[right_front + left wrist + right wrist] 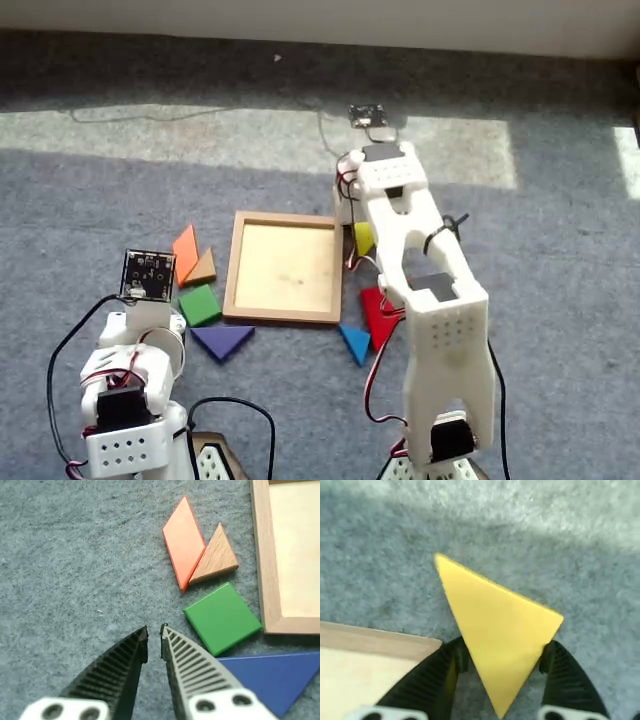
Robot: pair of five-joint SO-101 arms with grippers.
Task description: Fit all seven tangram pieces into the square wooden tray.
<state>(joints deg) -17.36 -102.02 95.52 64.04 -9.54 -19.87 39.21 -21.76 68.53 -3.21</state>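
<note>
The square wooden tray [232,270] [262,555] [375,639] lies empty on the grey carpet. To its left lie an orange parallelogram [186,254] [184,542], a wooden triangle [203,269] [216,559], a green square [199,305] [222,617] and a dark blue triangle [222,340] [272,675]. A red triangle [378,312] and a light blue triangle [355,343] sit off the tray's near right corner. My right gripper [502,652] is closing on the yellow triangle [363,238] [495,622] just beside the tray's right edge. My left gripper [153,630] is partly open and empty over bare carpet, close to the green square.
A small circuit board [367,117] with a thin cable is mounted on the right arm [420,260]. A sunlit band [200,135] crosses the carpet at the back. The left arm's base [130,420] and black cables sit at the near left.
</note>
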